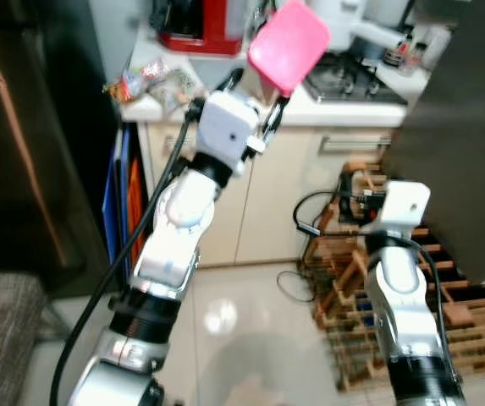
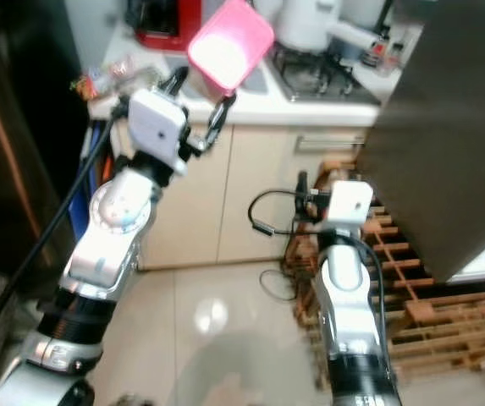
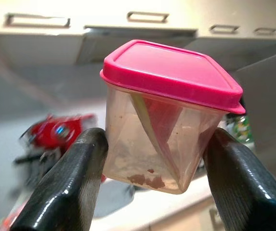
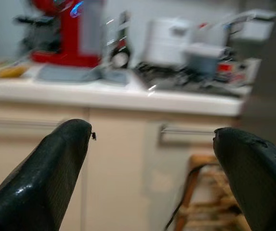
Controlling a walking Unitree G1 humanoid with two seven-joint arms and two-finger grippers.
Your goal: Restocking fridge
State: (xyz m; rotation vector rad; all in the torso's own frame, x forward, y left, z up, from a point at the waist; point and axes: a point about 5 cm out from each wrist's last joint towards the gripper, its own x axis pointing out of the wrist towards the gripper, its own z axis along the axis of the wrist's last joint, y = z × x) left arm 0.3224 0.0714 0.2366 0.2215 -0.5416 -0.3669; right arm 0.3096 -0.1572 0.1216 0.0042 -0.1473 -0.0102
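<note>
kitchen counter ahead, pale cabinets beneath it, a red appliance at the back and a gas hob to the right. the left gripper is raised high in front of the counter, its two black fingers pressed against opposite walls of a clear plastic container with a pink lid — the tub is clamped between them, held in the air and tilted, with some brownish residue at its bottom. from the head views the pink lid faces the camera above the counter's edge.

the right gripper sits lower, in front of the cabinet doors and close to a wooden rack on the floor; its fingers are spread wide with nothing between them — just the cabinet front and a drawer handle beyond. a black cable hangs beside the rack. a dark door panel stands at the right edge, and snack packets lie on the counter's left end.
</note>
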